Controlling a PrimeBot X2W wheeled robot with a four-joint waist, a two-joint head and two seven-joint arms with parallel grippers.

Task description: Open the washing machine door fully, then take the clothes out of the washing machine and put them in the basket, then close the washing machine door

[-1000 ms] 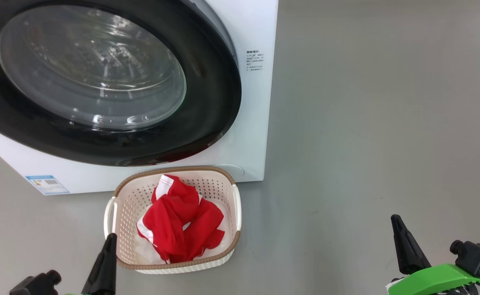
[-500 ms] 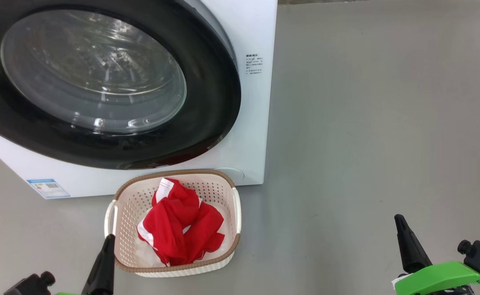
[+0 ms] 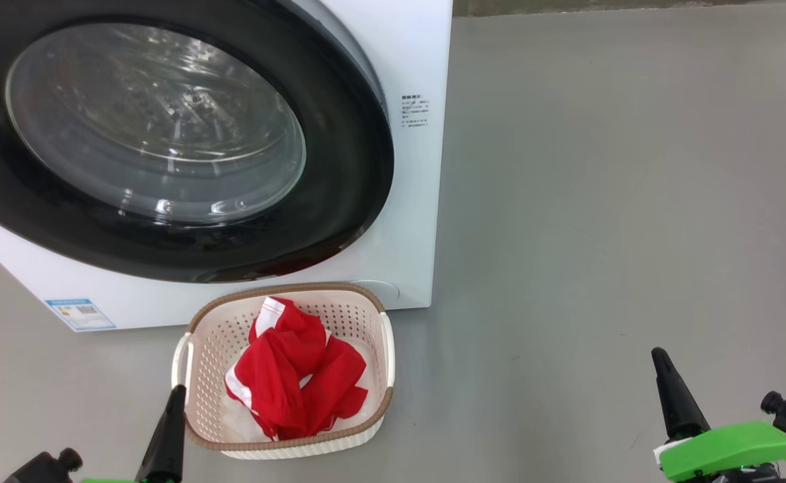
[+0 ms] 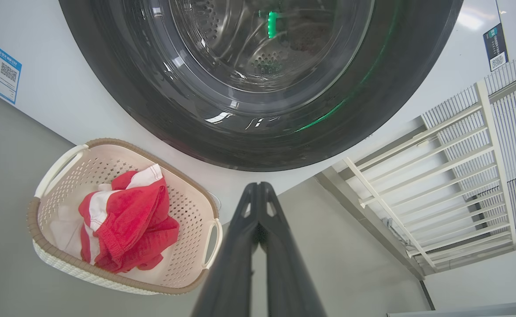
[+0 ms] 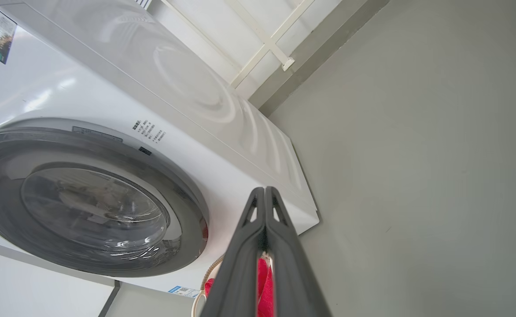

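Observation:
The washing machine (image 3: 413, 201) fills the upper left of the head view, its black-rimmed glass door (image 3: 165, 134) shut flat against its front. Just before it on the floor stands the cream basket (image 3: 286, 447) holding the red and white clothes (image 3: 292, 382). My left gripper (image 3: 177, 392) is shut and empty at the basket's left near corner. My right gripper (image 3: 659, 355) is shut and empty over bare floor, far right of the basket. The left wrist view shows its shut fingers (image 4: 258, 187) below the door (image 4: 258, 79), with the basket (image 4: 42, 259) and clothes (image 4: 126, 220) to their left.
Grey floor (image 3: 601, 201) spreads to the right of the machine. A blue label (image 3: 79, 314) sits low on the machine's front. White lattice frames (image 4: 460, 167) lean along the wall beside the machine. In the right wrist view the machine's side panel (image 5: 187, 88) runs back toward the wall.
The head camera has tilted, so machine and basket sit slightly lower in the picture. Both grippers stay shut; the right one shows a little further right.

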